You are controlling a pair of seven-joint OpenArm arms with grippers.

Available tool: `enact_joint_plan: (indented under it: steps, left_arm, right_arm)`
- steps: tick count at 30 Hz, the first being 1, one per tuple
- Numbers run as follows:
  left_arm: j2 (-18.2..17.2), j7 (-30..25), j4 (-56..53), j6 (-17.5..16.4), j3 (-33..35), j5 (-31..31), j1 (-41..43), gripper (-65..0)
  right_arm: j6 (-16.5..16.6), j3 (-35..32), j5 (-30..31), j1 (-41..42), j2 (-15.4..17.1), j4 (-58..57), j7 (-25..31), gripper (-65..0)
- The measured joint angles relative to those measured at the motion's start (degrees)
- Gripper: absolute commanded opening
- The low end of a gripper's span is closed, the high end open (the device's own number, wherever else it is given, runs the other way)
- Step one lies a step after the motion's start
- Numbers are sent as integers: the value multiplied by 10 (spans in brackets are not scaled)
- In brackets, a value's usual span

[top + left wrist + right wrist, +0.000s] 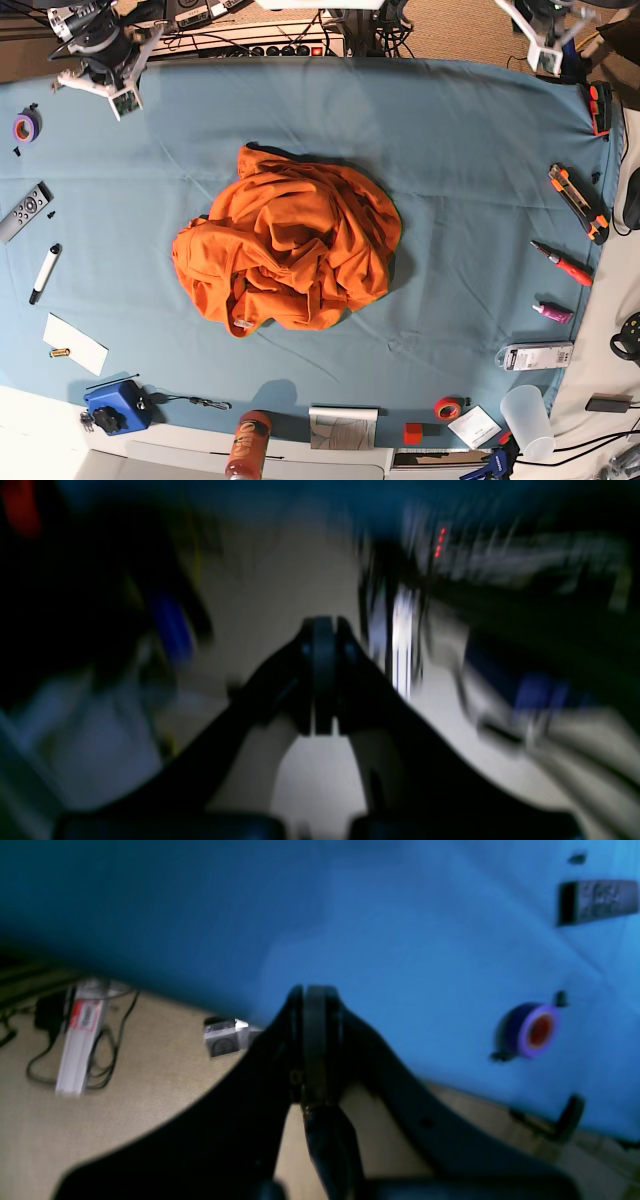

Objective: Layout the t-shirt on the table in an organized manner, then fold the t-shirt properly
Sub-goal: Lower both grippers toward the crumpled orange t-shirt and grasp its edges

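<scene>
Both end effectors are clenched on nothing. In the right wrist view the right end effector (315,1005) shows its 2 black jaws pressed together over the edge of the tabletop (400,940), with a roll of purple tape (530,1032) lying on the teal cloth off to one side. In the left wrist view the left end effector (324,635) also has its jaws together; that view is dark and heavily smeared, so what lies beyond it is probably floor and equipment, but this cannot be made out.

From the base view, the 2 arms sit at the far corners of the tabletop, the right end effector (105,65) at that view's upper left and the left end effector (545,45) at its upper right, both well apart from the t-shirt (285,245). The t-shirt lies in a crumpled orange heap near the middle of the teal cloth, with no sleeve or hem clearly laid out. A remote (25,212) and a marker (44,272) lie near the left edge, well clear of the heap.

The step in hand looks like the approach for laying out. To do it well, each end effector should release before it descends, then take 1 outer edge of the heap on its own side, pinching a single layer rather than a bunch. Lifting and drawing the 2 edges apart together should spread the cloth flat.
</scene>
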Motion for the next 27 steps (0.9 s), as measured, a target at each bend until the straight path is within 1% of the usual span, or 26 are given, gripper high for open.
enact_joint_plan:
  steps: [2, 5, 8, 10, 11, 12, 14, 15, 16, 18, 19, 20, 21, 23, 25, 26, 27]
  left_arm:
    - [0, -24, 1, 1, 1, -6, -25, -650]
    - [0, -20, 0, 2, 0, -2, -57, -650]
    - [0, -58, 0, 3, 0, -2, -96, -650]
    - [0, -70, 0, 0, 0, -3, -114, -645]
    - [0, -72, 0, 1, 0, -3, -123, -590]
    - [0, -73, 0, 1, 0, -3, -133, -531]
    - [0, -91, 0, 1, 0, -5, -154, -432]
    - [0, -98, 0, 1, 0, -10, -164, -404]
    - [0, -101, 0, 1, 0, -15, -172, -393]
    - [0, -110, 0, -30, 0, -31, -188, -392]
    - [0, -124, -7, -57, 0, -49, -200, -392]
    - [0, -125, -19, -78, 0, -66, -214, -392]
    - [0, -124, -31, -92, 7, -70, -227, -392]
    - [-3, -124, -58, -100, 27, -78, -247, -392]
    - [-5, -120, -84, -102, 57, -69, -269, -392]
    - [-5, -121, -98, -102, 76, -64, -282, -392]
    - [-5, -122, -110, -102, 93, -52, -294, -392]
  right_arm:
    - [-2, 0, -1, 21, 0, 0, 0, -650]
    - [-2, 0, -15, 43, 0, 0, 0, -650]
    - [-1, 0, -46, 56, 0, 0, 1, -650]
    - [-1, 0, -66, 60, 0, 0, 0, -650]
    - [-1, 0, -73, 62, 0, 0, 1, -650]
    - [-1, 0, -75, 63, 0, 0, 1, -618]
    - [0, 0, -82, 63, 0, 0, 2, -506]
    - [1, 0, -83, 63, 0, 0, 2, -459]
    - [1, 0, -83, 63, 0, 0, 3, -435]
    - [1, 0, -83, 63, 0, 0, 15, -433]
    - [1, 0, -83, 66, 0, 0, 21, -433]
    - [3, 0, -82, 73, 0, 0, 22, -433]
    - [3, -1, -82, 85, 0, 0, 20, -433]
    - [2, -2, -74, 115, 0, 0, 23, -433]
    - [5, -2, -59, 144, 0, 0, 24, -433]
    - [17, -2, -45, 161, -1, 0, 27, -433]
    - [36, -2, -28, 177, -1, -9, 42, -433]
